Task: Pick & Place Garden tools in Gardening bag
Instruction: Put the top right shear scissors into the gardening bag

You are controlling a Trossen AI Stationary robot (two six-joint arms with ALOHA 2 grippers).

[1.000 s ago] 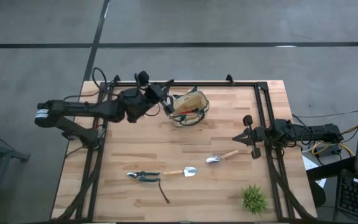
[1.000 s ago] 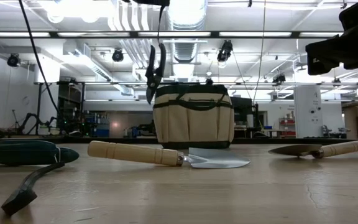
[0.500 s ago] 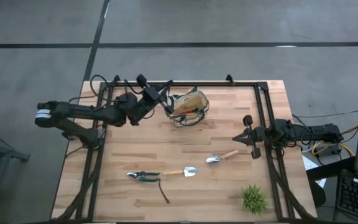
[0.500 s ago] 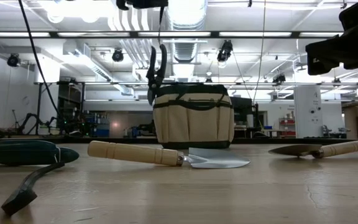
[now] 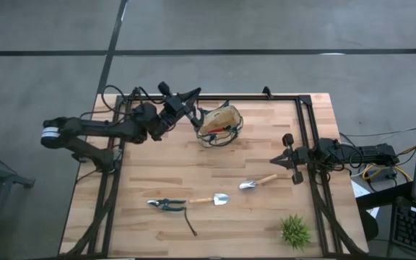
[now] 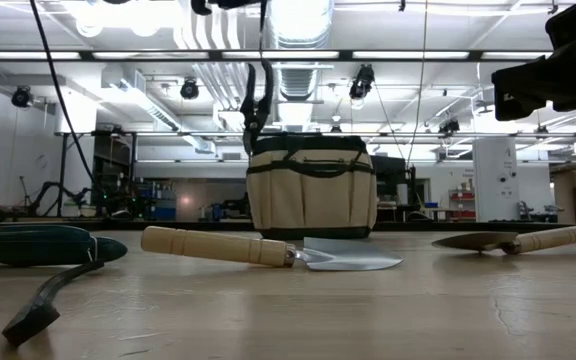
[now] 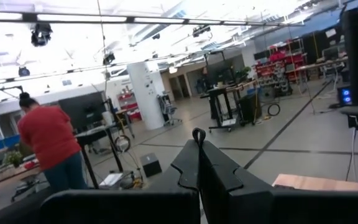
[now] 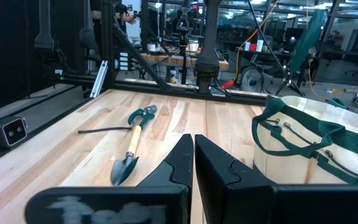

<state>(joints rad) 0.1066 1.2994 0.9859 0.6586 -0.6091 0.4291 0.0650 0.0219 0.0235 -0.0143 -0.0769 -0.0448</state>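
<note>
We see the left gripper (image 5: 192, 101) up in the air at the far middle of the table (image 5: 157, 170), its jaws clamped on the dark shears (image 6: 256, 100), which hang point-down from it in the low view, just above the left rim of the bag (image 6: 311, 187). In its own wrist view the two dark fingers (image 7: 191, 168) meet edge to edge, with the room and a person in a red top (image 7: 50, 146) beyond. Against the earlier frames, the shears now hang higher and closer over the bag's rim, and the arm has drawn back towards the far edge.

The right gripper (image 5: 274, 159) waits at the right edge of the table, jaws together and holding nothing; its fingers (image 8: 182, 163) touch in its wrist view. It has not moved.

The bag is round, tan fabric with dark green trim and looped handles, standing upright at the far middle of the pale wooden planks. Near it lie two trowels with silver blades and light wooden handles: one (image 5: 212, 199) at near centre, the other (image 5: 257, 182) towards the right. The green-handled pruners (image 5: 165, 204) lie just left of the near trowel, a thin dark strap (image 5: 191, 224) trailing from them. A spiky green plant (image 5: 295, 231) sits at the near right corner. These stay where they were.
</note>
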